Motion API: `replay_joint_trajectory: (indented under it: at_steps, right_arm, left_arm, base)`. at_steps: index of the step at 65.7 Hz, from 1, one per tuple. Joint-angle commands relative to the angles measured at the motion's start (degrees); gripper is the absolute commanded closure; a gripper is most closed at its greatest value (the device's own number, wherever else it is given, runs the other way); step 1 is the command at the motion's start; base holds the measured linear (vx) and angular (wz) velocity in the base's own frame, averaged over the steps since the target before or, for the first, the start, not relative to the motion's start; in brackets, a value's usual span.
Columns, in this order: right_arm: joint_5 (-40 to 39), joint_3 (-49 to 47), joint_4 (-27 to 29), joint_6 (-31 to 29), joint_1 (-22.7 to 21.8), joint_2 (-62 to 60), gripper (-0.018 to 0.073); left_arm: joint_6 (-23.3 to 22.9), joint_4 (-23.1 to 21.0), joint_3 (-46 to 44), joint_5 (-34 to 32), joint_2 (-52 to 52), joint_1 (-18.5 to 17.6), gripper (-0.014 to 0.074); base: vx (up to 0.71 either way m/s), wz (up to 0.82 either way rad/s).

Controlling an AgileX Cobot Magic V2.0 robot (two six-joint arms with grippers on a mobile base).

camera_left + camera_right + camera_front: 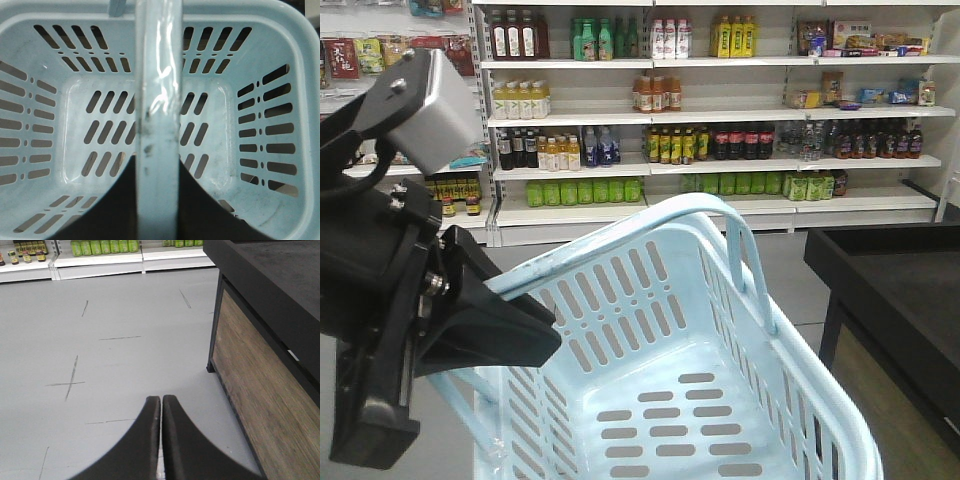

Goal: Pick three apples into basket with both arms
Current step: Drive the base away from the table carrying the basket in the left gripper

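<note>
The left gripper [157, 162] is closed on the hoop handle [157, 75] of the pale blue basket [740, 345]. In the left wrist view a black finger [117, 200] is seen on each side of the handle, so that it is pinched between them. The basket appears to be held up by this grip, somewhat tilted, with the slotted bottom in plain sight. Nothing lies in it, and no apples can be found in any view. The right gripper [161, 400] is pressed together on nothing, its tips touching. It is hung over the grey floor [125, 340], near the black-topped counter [280, 285].

The step in hand is judged to be the carrying of the basket toward the place of picking, with the task scarcely begun. For this to be done well, the pinch on the handle should be firm and central, since a hoop held off-centre may let the basket swing or slide. The mouth should be turned upward and left open to the right arm. The right fingers must be spread before any apple is approached.

As to edges, the counter's rim and its wooden side panel [250, 370] are near the right arm and lie on the basket's right side, so contact is to be guarded against there. Open room is offered by the wide floor to the left and ahead, as far as the drink shelves [720, 140], which stand well apart.
</note>
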Motion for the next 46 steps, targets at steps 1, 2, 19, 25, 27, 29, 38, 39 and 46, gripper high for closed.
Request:
replay_joint_trajectory:
  at_steps: [1,2,19,25,27,29,38,39,46]
  right_arm:
    - [-4.1,-0.15,-0.08,-0.43,-0.36,-0.52,0.0564]
    - [-4.1,-0.15,-0.08,-0.43,-0.36,-0.52,0.0564]
    - [-4.1,-0.15,-0.08,-0.43,-0.36,-0.52,0.0564]
    - [-4.1,-0.15,-0.08,-0.43,-0.36,-0.52,0.0564]
    - [-4.1,-0.15,-0.08,-0.43,-0.36,-0.52,0.0564]
    - [-4.1,-0.15,-0.08,-0.43,-0.36,-0.52,0.0564]
    - [-4.1,-0.15,-0.08,-0.43,-0.36,-0.52,0.0564]
    - [-4.1,-0.15,-0.08,-0.43,-0.36,-0.52,0.0564]
    - [-4.1,-0.15,-0.08,-0.43,-0.36,-0.52,0.0564]
  left_arm:
    - [-0.52,-3.33,-1.89,-3.76,-1.52,-0.21,0.0604]
    - [-0.52,-3.33,-1.89,-3.76,-1.52,-0.21,0.0604]
    - [-0.52,-3.33,-1.89,-3.76,-1.52,-0.21,0.0604]
    - [-0.52,-3.33,-1.89,-3.76,-1.52,-0.21,0.0604]
    - [-0.52,-3.33,-1.89,-3.76,-1.52,-0.21,0.0604]
    - [-0.52,-3.33,-1.89,-3.76,-1.52,-0.21,0.0604]
    - [-0.52,-3.33,-1.89,-3.76,-1.52,-0.21,0.0604]
    - [-0.52,-3.33,-1.89,-3.76,-1.52,-0.21,0.0604]
    - [-0.52,-3.33,-1.89,-3.76,-1.52,-0.21,0.0604]
  base:
    - [0.17,0.1]
    - [0.17,0.1]
    - [0.22,0.04]
    - [0.27,0.0]
    - [0.28,-0.01]
    - [0.29,-0.01]
    - [0.3,0.0]
    - [0.3,0.01]
    - [0.31,0.04]
